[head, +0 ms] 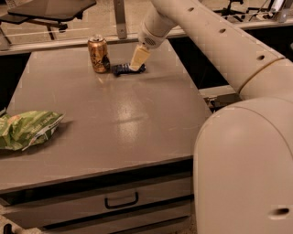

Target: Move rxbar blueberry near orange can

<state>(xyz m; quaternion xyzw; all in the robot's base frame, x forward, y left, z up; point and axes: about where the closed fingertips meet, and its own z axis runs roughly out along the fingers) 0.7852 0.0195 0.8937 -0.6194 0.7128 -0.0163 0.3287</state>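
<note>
- Grey and flat, the counter (114,119) fills most of the view, with a faint sheen of light across its middle.
- Beneath its front edge sits a drawer (91,203) with a dark handle (121,201).
- Behind the counter a pale floor shows, with a dark-topped table (48,9) at the upper left and an upright post (120,18) just behind the far edge.
- An orange can (98,54) stands upright near the far edge of the counter, left of centre, silver top up.
- A blue snack bar (124,70) lies flat on the counter just to the right of the can, close beside it; whether the two touch cannot be told.
- The claw (137,65) reaches down from above over the right end of the snack bar, its pale tip overlapping the wrapper in view.
- Whether the claw is clamped on the snack bar or merely set over it cannot be told from this angle.
- A thick white arm (215,41) runs from the claw up and across to the right, joining the robot's large rounded body (247,169) that takes up the lower right.
- A crumpled green chip bag (27,129) lies at the counter's left edge, well apart from the can and the snack bar.
</note>
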